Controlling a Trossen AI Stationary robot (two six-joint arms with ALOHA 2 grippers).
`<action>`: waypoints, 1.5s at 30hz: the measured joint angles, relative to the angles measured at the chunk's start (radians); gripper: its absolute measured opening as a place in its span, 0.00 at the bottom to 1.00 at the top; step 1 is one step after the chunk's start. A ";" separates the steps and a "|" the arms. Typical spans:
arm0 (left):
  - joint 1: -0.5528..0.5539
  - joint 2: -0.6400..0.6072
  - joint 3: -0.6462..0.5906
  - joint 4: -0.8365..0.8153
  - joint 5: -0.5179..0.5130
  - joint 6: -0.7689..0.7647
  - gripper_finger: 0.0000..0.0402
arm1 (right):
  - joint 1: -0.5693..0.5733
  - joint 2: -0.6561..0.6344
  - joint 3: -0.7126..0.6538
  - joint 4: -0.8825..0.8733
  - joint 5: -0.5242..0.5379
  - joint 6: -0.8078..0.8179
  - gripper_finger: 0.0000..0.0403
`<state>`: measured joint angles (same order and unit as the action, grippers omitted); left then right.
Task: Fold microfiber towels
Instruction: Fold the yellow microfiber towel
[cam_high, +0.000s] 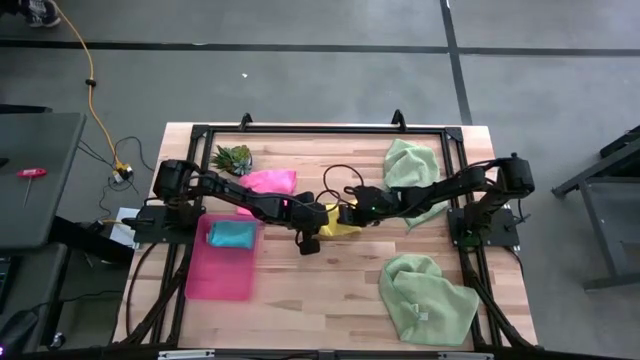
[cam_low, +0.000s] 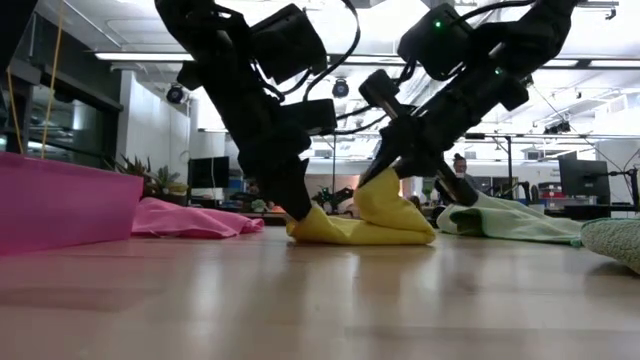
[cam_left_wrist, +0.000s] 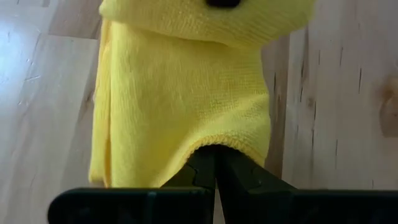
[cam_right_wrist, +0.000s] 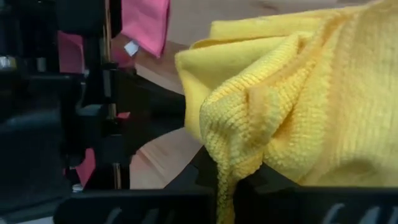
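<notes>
A yellow microfiber towel (cam_high: 336, 222) lies folded at the table's middle, and both grippers are shut on it. My left gripper (cam_low: 298, 212) is at its left end, low by the table. My right gripper (cam_low: 386, 176) is at its right end, which stands raised in a peak (cam_low: 385, 195). A hot pink towel (cam_high: 268, 182) lies flat behind my left arm. A teal towel (cam_high: 230, 235) sits in the pink tray (cam_high: 222, 275). Two pale green towels lie crumpled, one at the far right (cam_high: 410, 165) and one at the near right (cam_high: 430, 295). My left gripper pinches the yellow towel's hemmed edge (cam_left_wrist: 214, 142) between its two fingers. The fingers slant down from the table's left. That end of the towel (cam_low: 305, 225) lies on the table. My right gripper pinches a bunched fold of the yellow towel (cam_right_wrist: 230, 143), several layers thick, between its two fingers. The fingers slant down from the table's right. This end is held up off the table, and the towel slopes down from it to the part lying on the wood (cam_low: 360, 235).
A small spiky green plant (cam_high: 232, 157) stands at the far left. The black frame (cam_high: 320, 128) runs around the table's edges. Bare wood (cam_high: 320, 300) stretches across the near middle, between the tray and the near green towel.
</notes>
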<state>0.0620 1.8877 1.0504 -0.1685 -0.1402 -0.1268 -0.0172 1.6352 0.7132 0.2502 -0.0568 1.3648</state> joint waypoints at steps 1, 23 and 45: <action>0.000 0.000 0.000 0.001 0.000 0.000 0.00 | 0.000 0.000 -0.001 0.009 0.001 0.000 0.03; 0.006 -0.001 0.000 -0.058 -0.001 0.000 0.00 | -0.052 -0.060 -0.001 0.128 -0.061 -0.099 0.51; -0.014 -0.234 -0.006 0.066 0.051 -0.001 0.00 | -0.182 -0.448 0.000 -0.472 0.001 -0.532 0.43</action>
<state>0.0484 1.6536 1.0449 -0.1027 -0.0895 -0.1278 -0.1989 1.1874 0.7129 -0.2219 -0.0561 0.8324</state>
